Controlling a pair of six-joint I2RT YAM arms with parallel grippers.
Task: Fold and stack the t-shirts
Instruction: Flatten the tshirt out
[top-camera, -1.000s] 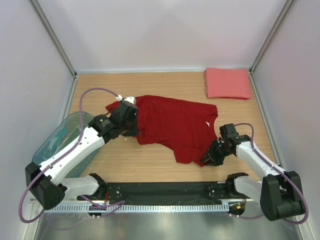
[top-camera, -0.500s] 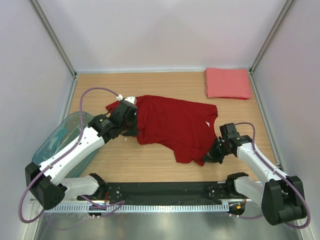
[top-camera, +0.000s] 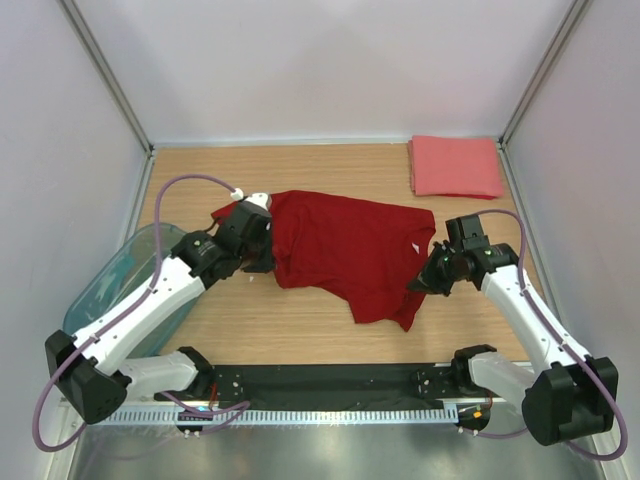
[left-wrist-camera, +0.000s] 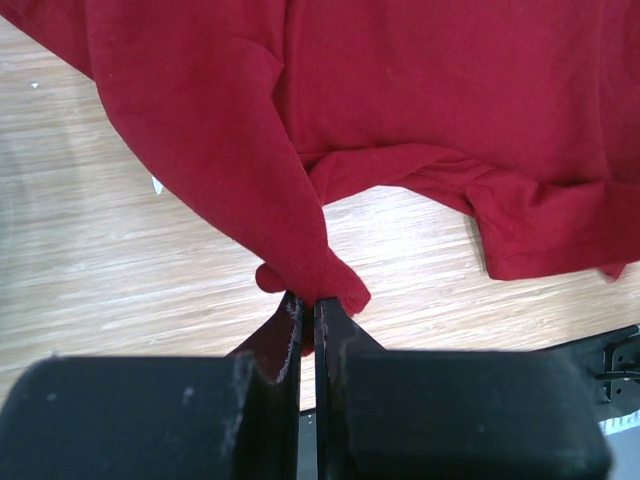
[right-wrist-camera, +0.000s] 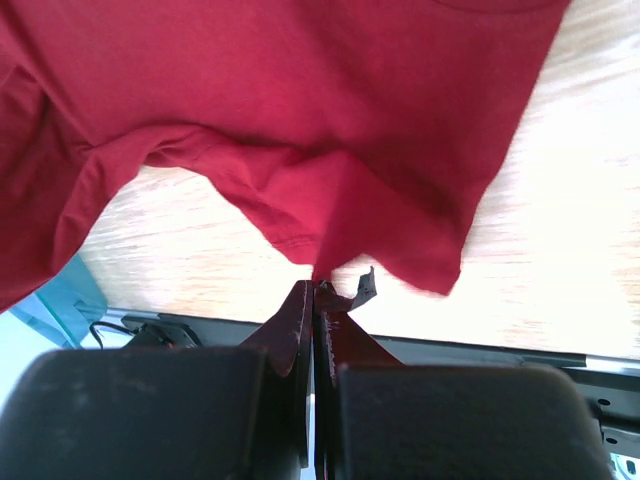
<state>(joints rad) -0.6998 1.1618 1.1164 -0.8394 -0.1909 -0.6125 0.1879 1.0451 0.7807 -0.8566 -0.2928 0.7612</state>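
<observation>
Both grippers pinched closed, red t-shirt held

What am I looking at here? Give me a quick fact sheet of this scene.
Red shirt: unfolded, mid-table, pinched at two edges
Pink shirt: folded, far right corner
Left end effector: shut on red shirt
Right end effector: shut on red shirt
Bin: teal, left side, beside left arm

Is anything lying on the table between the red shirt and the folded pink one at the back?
Nothing visible: only bare table separates the dark red shirt from the pink shirt in the far right corner.
</observation>
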